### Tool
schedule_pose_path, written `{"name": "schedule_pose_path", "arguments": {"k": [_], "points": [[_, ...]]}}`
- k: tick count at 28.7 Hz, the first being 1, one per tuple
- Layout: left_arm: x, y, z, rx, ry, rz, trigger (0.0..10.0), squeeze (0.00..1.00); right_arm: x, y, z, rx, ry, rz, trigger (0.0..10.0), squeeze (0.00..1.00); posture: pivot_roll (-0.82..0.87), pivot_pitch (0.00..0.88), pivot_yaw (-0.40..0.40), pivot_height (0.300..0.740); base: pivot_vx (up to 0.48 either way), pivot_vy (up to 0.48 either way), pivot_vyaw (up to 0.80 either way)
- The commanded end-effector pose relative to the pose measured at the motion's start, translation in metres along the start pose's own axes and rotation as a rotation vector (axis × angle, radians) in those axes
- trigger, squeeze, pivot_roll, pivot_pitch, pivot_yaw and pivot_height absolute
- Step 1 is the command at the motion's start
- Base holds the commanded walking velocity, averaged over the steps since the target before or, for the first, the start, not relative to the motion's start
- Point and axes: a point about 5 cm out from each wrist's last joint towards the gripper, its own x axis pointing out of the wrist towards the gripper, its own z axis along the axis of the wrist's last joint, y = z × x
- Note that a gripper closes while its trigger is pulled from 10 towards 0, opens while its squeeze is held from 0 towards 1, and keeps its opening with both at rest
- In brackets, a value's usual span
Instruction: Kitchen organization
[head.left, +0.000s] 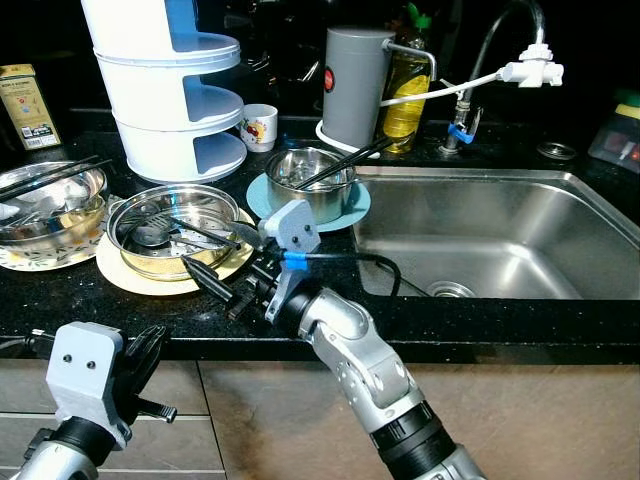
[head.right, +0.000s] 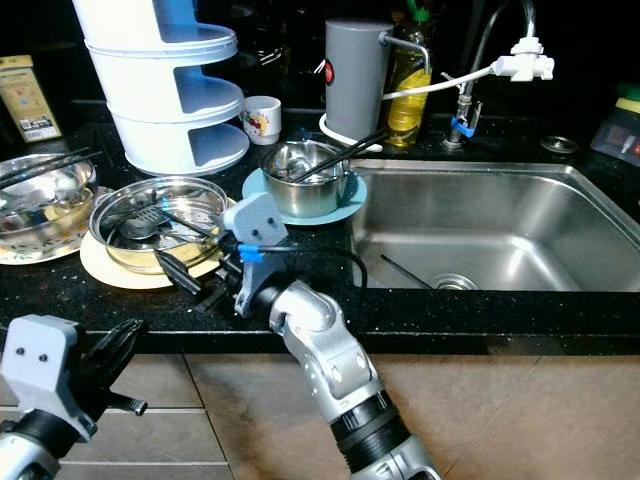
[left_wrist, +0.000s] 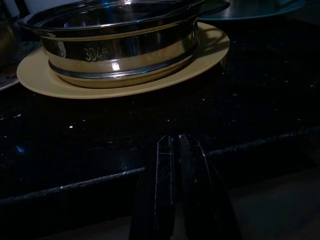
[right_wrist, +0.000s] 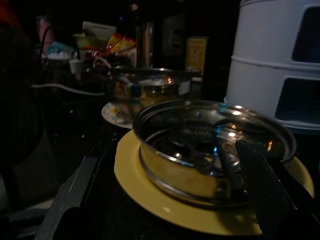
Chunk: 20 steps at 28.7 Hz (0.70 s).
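The right gripper (head.left: 222, 283), fingers spread wide, reaches toward the steel bowl (head.left: 176, 232) on its yellow plate (head.left: 128, 274). The left gripper (left_wrist: 176, 165) hangs below the counter edge (head.left: 480, 340), fingers pressed together

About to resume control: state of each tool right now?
Left tool: closed, empty, below the counter edge.
Right tool: open, empty, at the steel bowl on the yellow plate.

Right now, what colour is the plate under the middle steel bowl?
Pale yellow plate, clearest in the left eye view.

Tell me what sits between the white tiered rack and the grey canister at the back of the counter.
A small white cup with a printed picture stands between the white rack and the grey canister, seen in the left eye view.
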Motion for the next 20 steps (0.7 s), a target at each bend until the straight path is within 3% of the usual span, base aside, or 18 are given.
{"name": "schedule_pose_path", "arguments": {"k": [1,7,8,9,10,11,12,13,14,20], "points": [[-0.0007,-0.0007,-0.0020,0.005,0.008,-0.004,10.0,0.00,0.0045,0.0054,0.0000,-0.008,-0.006,0.013,10.0,0.00,0.08,0.146,-0.048,0.740,0.000,0.000,0.00],[-0.0002,-0.0014,-0.0018,0.008,0.007,-0.012,10.0,0.00,0.0056,0.0046,-0.0015,-0.013,-0.002,0.001,10.0,0.00,0.08,0.146,-0.048,0.740,0.000,0.000,0.00],[0.0007,-0.0019,-0.0016,0.008,0.006,-0.014,10.0,0.00,0.0060,0.0042,-0.0018,-0.012,-0.002,-0.002,9.1,0.00,0.08,0.151,-0.048,0.740,0.000,0.000,0.00],[0.0016,-0.0023,-0.0012,0.008,0.004,-0.015,10.0,0.00,0.0066,0.0039,-0.0020,-0.012,-0.003,-0.005,5.5,0.00,0.08,0.151,-0.048,0.740,0.000,0.000,0.00],[0.0025,-0.0026,-0.0007,0.008,0.001,-0.016,10.0,0.00,0.0072,0.0039,-0.0018,-0.011,-0.004,-0.006,3.9,0.00,0.08,0.151,-0.048,0.740,0.000,0.000,0.00],[0.0025,-0.0026,-0.0007,0.008,0.001,-0.016,10.0,0.00,0.0072,0.0039,-0.0018,-0.011,-0.004,-0.006,3.9,0.00,0.08,0.151,-0.048,0.740,0.000,0.000,0.00],[0.0035,-0.0029,-0.0003,0.007,-0.002,-0.017,10.0,0.00,0.0077,0.0036,-0.0018,-0.011,-0.004,-0.007,2.1,0.00,0.08,0.151,-0.048,0.740,0.000,0.000,0.00],[0.0041,-0.0031,-0.0001,0.007,-0.004,-0.017,10.0,0.00,0.0080,0.0034,-0.0018,-0.011,-0.005,-0.008,2.1,0.00,0.08,0.151,-0.048,0.740,0.000,0.000,0.00],[0.0044,-0.0032,0.0000,0.006,-0.005,-0.018,10.0,0.00,0.0082,0.0032,-0.0018,-0.012,-0.004,-0.009,0.9,0.00,0.08,0.151,-0.048,0.740,0.000,0.000,0.00],[0.0057,-0.0035,0.0007,0.007,-0.011,-0.016,10.0,0.00,0.0088,0.0016,-0.0018,-0.014,-0.003,-0.018,1.4,0.00,0.08,0.150,-0.049,0.740,0.000,0.000,0.00]]}}
